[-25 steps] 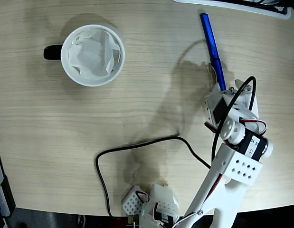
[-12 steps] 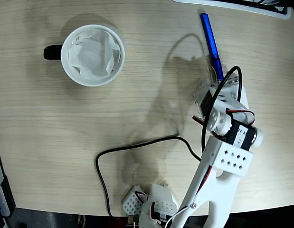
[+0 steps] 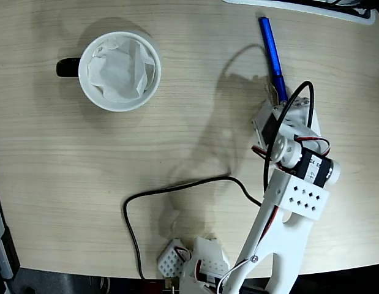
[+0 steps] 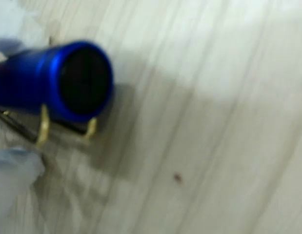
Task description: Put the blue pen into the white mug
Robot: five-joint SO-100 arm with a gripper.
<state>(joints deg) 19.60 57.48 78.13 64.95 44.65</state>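
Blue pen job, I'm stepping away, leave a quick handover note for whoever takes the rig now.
Gripper: at the near end of the slim glossy blue pen; fingers hidden in the fixed view, wrist view too blurred to tell open or shut.
Pen: on the wooden table, upper right in the fixed view.
Round white ceramic mug: upper left, upright, crumpled paper inside.
Done: approach only.
Left: grasp, carry, drop in mug.

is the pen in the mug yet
No. The blue pen lies on the table, far right of the white mug holding only paper.
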